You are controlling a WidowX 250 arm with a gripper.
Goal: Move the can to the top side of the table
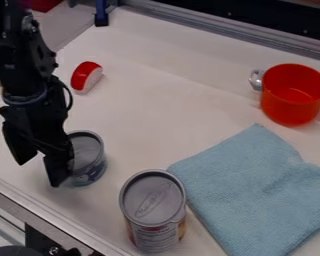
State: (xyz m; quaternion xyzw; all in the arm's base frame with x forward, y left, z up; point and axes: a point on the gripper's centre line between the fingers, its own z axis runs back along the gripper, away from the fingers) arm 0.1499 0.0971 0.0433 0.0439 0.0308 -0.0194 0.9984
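Black two-finger tool (37, 173) at the left of the view, hanging over the white table (156, 90). The tool is open and unloaded: its two fingers (58, 167) stand well apart, with the pale tabletop seen through the gap. The finger on the view's right overlaps the left side of a short can (87, 159), hiding part of its lid and wall; whether finger and can touch cannot be told. The short can stands upright in the left part of the view, near the lower-left edge of the table. A taller can (152, 205), also upright, with a ring-pull lid, stands at lower center, apart from the tool. The sentence "the can" could denote either one. A light-blue cloth (256, 185) lies flat, with some creasing, just beside the taller can. A red pot (291, 112) with metallic handles rests at upper right, beyond the cloth. A red-and-white toy piece (87, 76) lies at upper left, beyond the short can.
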